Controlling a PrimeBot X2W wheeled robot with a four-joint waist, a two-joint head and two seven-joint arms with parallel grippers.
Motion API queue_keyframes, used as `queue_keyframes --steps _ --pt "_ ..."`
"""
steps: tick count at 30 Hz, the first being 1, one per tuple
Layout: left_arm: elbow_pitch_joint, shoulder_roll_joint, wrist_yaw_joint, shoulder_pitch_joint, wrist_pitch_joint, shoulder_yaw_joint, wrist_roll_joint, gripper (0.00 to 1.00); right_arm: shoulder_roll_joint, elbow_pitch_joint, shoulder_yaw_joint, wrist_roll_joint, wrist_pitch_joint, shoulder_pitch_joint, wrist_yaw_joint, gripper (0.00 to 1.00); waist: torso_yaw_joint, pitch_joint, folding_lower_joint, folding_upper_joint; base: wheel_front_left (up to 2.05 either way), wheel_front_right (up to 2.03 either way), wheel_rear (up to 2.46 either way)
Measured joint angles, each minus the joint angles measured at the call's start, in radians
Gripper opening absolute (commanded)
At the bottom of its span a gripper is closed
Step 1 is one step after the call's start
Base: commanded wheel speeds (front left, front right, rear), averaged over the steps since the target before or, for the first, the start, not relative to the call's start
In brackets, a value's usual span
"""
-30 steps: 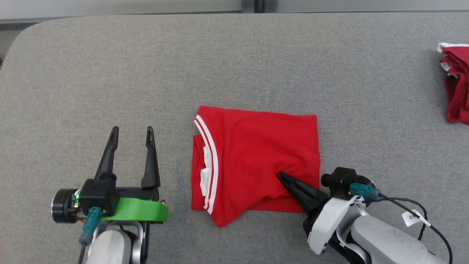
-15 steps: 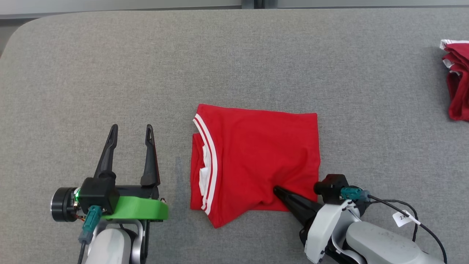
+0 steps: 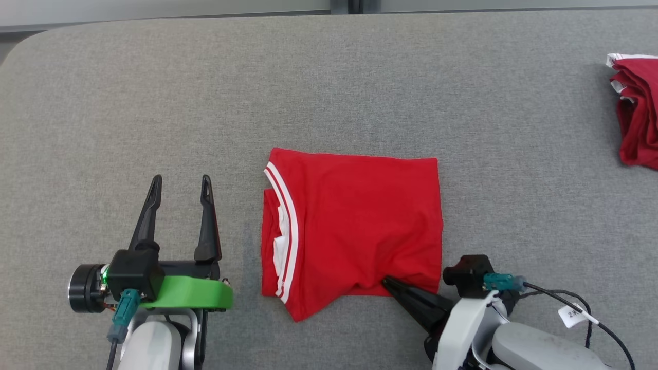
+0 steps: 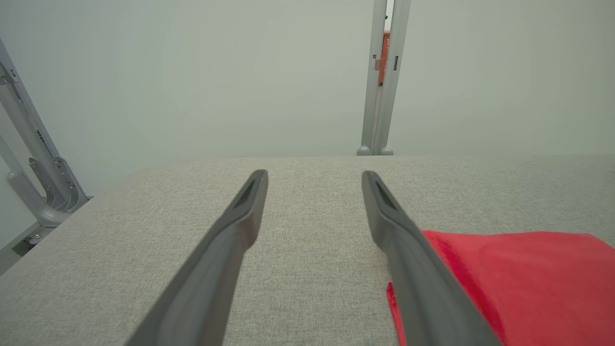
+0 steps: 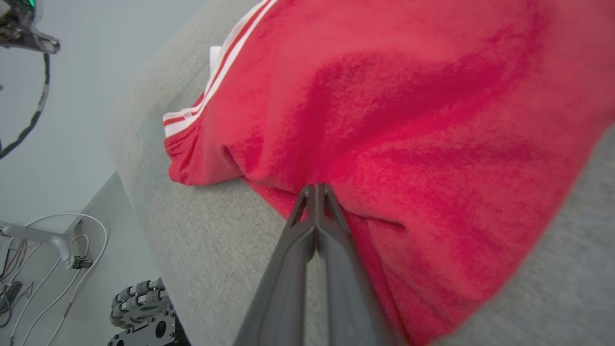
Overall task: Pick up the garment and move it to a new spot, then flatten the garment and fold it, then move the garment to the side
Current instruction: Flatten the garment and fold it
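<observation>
- Garment [image 3: 354, 221]: red, white-striped trim on its left side; lies folded to a rough rectangle at the middle of the table [image 3: 329, 77], nearer the near edge than the far one. A loose corner pokes out at its near-left.
- My right claw [image 3: 386, 281]: clenched, tips pressed together on the garment's near edge. In the right wrist view the cloth puckers around the tips, so I take it as pinched.
- My left claw [image 3: 181, 178]: released, fingers spread, just left of the garment and not touching it.
- Second red garment [image 3: 635, 110]: heaped at the table's right edge, well apart.
- Step in hand, as I judge it: folding looks done; this is a small tidying tug before the last step, moving the garment to the side.
- Next move calls for: opening my right claw to let go, leaving the garment at the middle of the table.
</observation>
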Motion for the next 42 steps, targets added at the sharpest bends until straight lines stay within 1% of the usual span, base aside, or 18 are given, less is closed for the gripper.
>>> queue_keyframes --steps 6,9,10,11,12,14,15,16,17,19,22,25,29,33,42 --pt "0.002 0.008 0.005 0.027 0.0 0.021 0.003 1.0 -0.08 -0.132 -0.094 -0.022 0.016 0.103 0.0 0.0 -0.027 -0.018 0.0 0.0 0.0 0.0 0.0" --pt "0.004 0.014 0.006 0.034 0.0 0.026 0.006 1.0 -0.114 -0.206 -0.199 -0.049 0.018 0.159 0.0 0.0 -0.048 -0.029 0.0 0.0 0.0 0.0 0.0" --pt "0.004 0.015 0.006 0.035 0.0 0.027 0.007 1.0 -0.117 -0.22 -0.241 -0.056 0.017 0.175 0.0 0.39 -0.054 -0.033 0.0 0.0 0.0 0.0 0.0" --pt "0.003 0.017 0.006 0.037 0.0 0.028 0.007 1.0 -0.121 -0.233 -0.289 -0.075 0.015 0.194 0.0 0.92 -0.06 -0.038 0.0 0.0 0.0 0.0 0.0" --pt "0.004 0.02 0.006 0.042 0.0 0.031 0.007 1.0 -0.118 -0.247 -0.348 -0.091 0.007 0.216 0.0 1.0 -0.066 -0.044 0.0 0.0 0.0 0.0 0.0" --pt "0.006 0.026 0.007 0.047 0.0 0.034 0.007 1.0 -0.1 -0.259 -0.462 -0.133 -0.001 0.257 0.0 1.0 -0.076 -0.056 0.0 0.0 0.0 0.0 0.0" --pt "0.007 0.03 0.007 0.049 0.0 0.038 0.007 1.0 -0.082 -0.271 -0.53 -0.159 -0.005 0.279 0.0 1.0 -0.081 -0.063 0.0 0.0 0.0 0.0 0.0" --pt "0.008 0.032 0.008 0.05 0.0 0.039 0.007 1.0 -0.068 -0.276 -0.577 -0.179 -0.008 0.293 0.0 1.0 -0.085 -0.068 0.0 0.0 0.0 0.0 0.0" --pt "0.009 0.034 0.009 0.052 0.0 0.04 0.007 1.0 -0.044 -0.281 -0.647 -0.216 -0.008 0.316 0.0 1.0 -0.09 -0.076 0.0 0.0 0.0 0.0 0.0" --pt "0.011 0.04 0.011 0.063 0.0 0.044 0.007 1.0 0.002 -0.295 -0.755 -0.281 -0.01 0.36 0.0 1.0 -0.099 -0.092 0.0 0.0 0.0 0.0 0.0" --pt "0.015 0.047 0.012 0.074 0.0 0.047 0.006 1.0 0.06 -0.31 -0.879 -0.356 -0.01 0.409 0.0 1.0 -0.11 -0.114 0.0 0.0 0.0 0.0 0.0" --pt "0.02 0.056 0.012 0.092 0.002 0.05 0.004 1.0 0.101 -0.326 -0.973 -0.42 -0.013 0.444 0.0 1.0 -0.119 -0.137 0.0 0.0 0.0 0.0 0.0" --pt "0.02 0.064 0.015 0.123 0.006 0.048 0.004 1.0 0.147 -0.348 -1.053 -0.488 -0.003 0.483 0.0 1.0 -0.128 -0.167 0.0 0.0 0.0 0.0 0.0" --pt "0.021 0.072 0.015 0.155 0.009 0.044 -0.003 1.0 0.18 -0.373 -1.093 -0.538 0.019 0.517 0.0 1.0 -0.132 -0.196 0.0 0.0 0.0 0.0 0.0" --pt "0.025 0.085 0.015 0.216 0.016 0.033 -0.009 1.0 0.216 -0.411 -1.099 -0.588 0.076 0.593 0.0 1.0 -0.127 -0.252 0.0 0.0 0.0 0.0 0.0"
